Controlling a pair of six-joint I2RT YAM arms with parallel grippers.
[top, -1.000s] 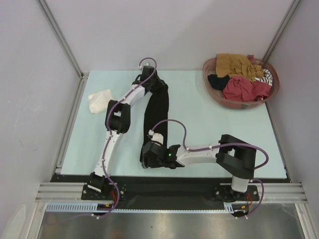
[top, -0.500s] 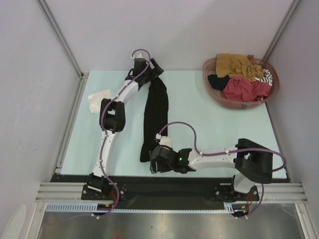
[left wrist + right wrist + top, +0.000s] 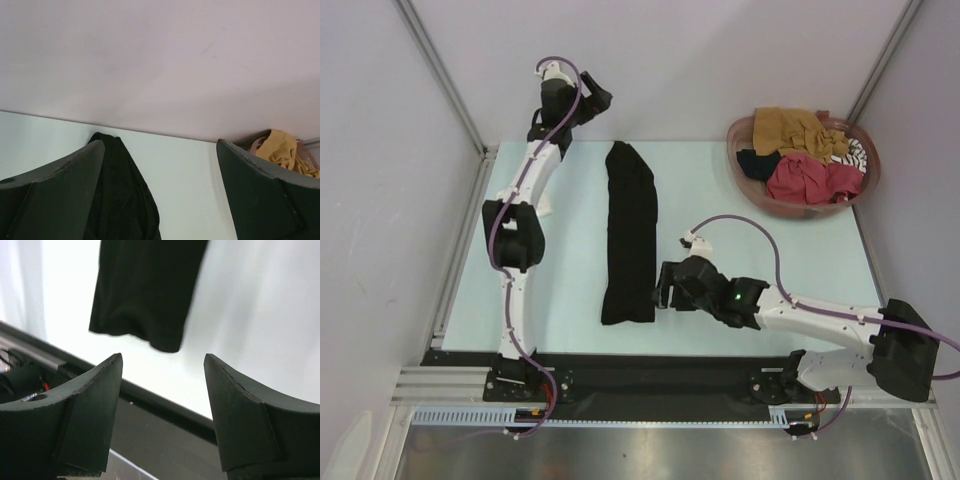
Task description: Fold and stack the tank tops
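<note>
I am watching the long black cloth tank top (image 3: 630,235), which is lying flat on the pale green table (image 3: 750,270) as a narrow strip. Its long axis is running from the near edge straight toward the far wall.

My right gripper (image 3: 663,287) is hovering just beside the strip's near end, on its right side. Its jaws are standing apart and holding nothing. In the right wrist view the hem is showing ahead of the fingers and slightly to the left.

My left gripper (image 3: 600,98) is hanging high by the far wall, left of the strip's far end and clear of the cloth. Its jaws are spread wide and empty too.

I am judging that the next fold is going to bring one short end over the other, along that long axis. The right arm is sitting nearer the hem and the left arm nearer the far end.

The mustard-brown tank top (image 3: 790,130) and the red tank top (image 3: 810,178) are waiting in the round reddish-brown plastic basket (image 3: 748,185), well apart to the far right.
</note>
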